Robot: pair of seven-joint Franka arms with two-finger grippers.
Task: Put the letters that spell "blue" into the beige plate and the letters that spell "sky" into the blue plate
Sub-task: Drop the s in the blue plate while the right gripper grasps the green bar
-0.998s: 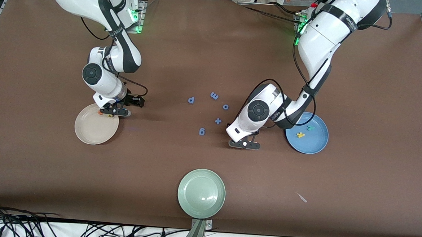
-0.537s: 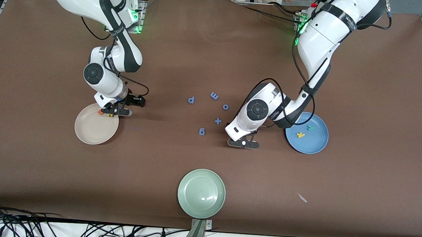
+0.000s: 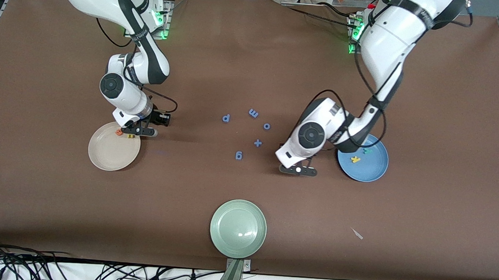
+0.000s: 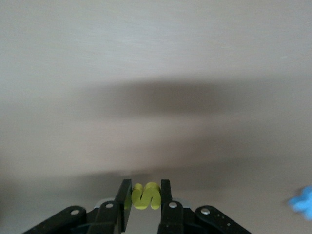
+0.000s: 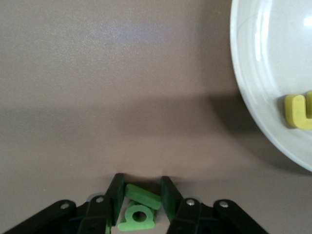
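As seen nearest the camera: a pale green plate [image 3: 238, 228] sits empty of letters at the table's near edge and has no part in either word.
Left gripper: left gripper [image 4: 146, 183] is low over bare table between the small blue letters [image 3: 257, 143] and the blue plate [image 3: 369, 172]; its fingers are pinched together on the yellow s [image 4: 146, 196], which stands upright between them.
Blue plate: it lies just beside that gripper, toward the left arm's end of the table, and already carries the yellow k [image 3: 355, 159] and the teal y [image 3: 366, 151].
Relation that matters, "sky": from the left gripper the plate is a short sideways carry toward its own arm's end; this arm is by far the closer one to it.
Beige plate: beige plate [image 3: 103, 158] rests toward the right arm's end, with the orange e [image 3: 118, 132] and the yellow u [image 5: 298, 111] inside, close to the rim on the arms' side.
Right gripper: right gripper [image 5: 141, 178] is low at that rim, just outside it; its fingers have closed in around the green b [image 5: 136, 218], and the thin green l [image 5: 144, 195] lies slantwise between them too. Whether the l is truly gripped I cannot tell.
Relation that matters, "blue": the plate's hollow lies just beside the right gripper, slightly nearer the camera.
Judgement: both words look one drop from complete.
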